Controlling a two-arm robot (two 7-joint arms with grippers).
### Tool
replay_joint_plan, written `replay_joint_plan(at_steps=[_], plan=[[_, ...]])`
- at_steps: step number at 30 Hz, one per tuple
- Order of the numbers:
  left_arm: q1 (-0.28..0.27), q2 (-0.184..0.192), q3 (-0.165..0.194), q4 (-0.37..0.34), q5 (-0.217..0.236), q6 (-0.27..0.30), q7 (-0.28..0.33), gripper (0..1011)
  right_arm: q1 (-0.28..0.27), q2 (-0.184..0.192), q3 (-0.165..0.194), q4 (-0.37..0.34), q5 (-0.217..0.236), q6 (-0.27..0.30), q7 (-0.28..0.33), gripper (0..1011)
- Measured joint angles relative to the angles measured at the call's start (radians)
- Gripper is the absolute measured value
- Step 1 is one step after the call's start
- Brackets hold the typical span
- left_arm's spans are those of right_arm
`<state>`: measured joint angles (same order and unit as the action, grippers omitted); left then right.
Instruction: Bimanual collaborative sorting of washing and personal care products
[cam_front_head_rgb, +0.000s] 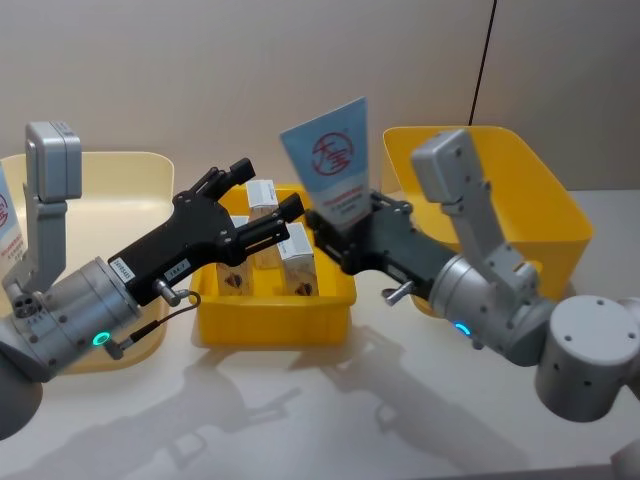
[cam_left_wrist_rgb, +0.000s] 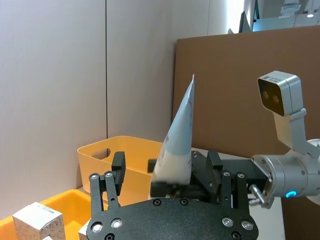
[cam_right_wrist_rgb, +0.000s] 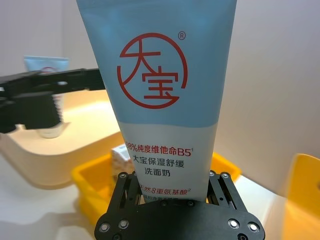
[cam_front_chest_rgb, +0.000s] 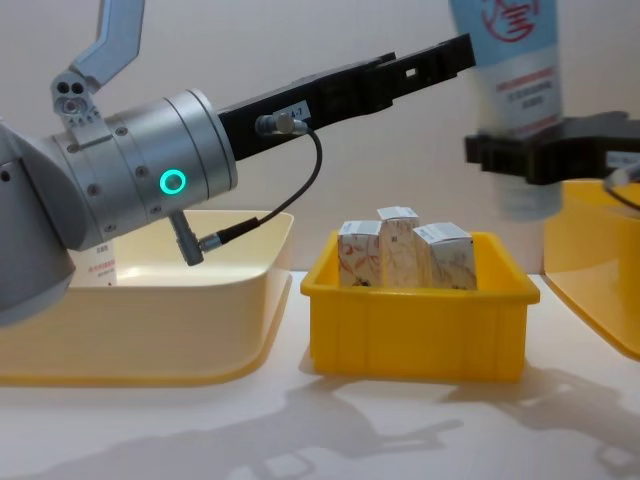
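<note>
My right gripper (cam_front_head_rgb: 340, 235) is shut on the lower part of a light-blue-and-white squeeze tube (cam_front_head_rgb: 330, 160), holding it upright above the small yellow tray (cam_front_head_rgb: 275, 322). The red round mark shows on the tube (cam_right_wrist_rgb: 160, 75) above the right gripper's fingers (cam_right_wrist_rgb: 127, 185). My left gripper (cam_front_head_rgb: 265, 190) is open, its fingertips just short of the tube (cam_left_wrist_rgb: 180, 130) at about the same height. Three whitish cartons (cam_front_chest_rgb: 400, 250) with an orange-red pattern stand in the tray. Another tube (cam_front_head_rgb: 5, 225) stands at the far left edge.
A wide cream bin (cam_front_head_rgb: 110, 170) lies left of the tray, under my left arm. A deep yellow bin (cam_front_head_rgb: 520, 160) stands to the right, behind my right arm. Bare table stretches in front of the tray (cam_front_chest_rgb: 415, 320).
</note>
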<state>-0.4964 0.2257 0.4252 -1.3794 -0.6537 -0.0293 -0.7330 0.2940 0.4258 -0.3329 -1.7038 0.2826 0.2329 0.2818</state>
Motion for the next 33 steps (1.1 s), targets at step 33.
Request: replay_joint_plan(at_steps=[33], plan=[[0.000, 0.000, 0.000, 0.000, 0.000, 0.000, 0.000, 1000, -0.014, -0.048, 0.203, 0.086, -0.114, -0.084, -0.298, 530]])
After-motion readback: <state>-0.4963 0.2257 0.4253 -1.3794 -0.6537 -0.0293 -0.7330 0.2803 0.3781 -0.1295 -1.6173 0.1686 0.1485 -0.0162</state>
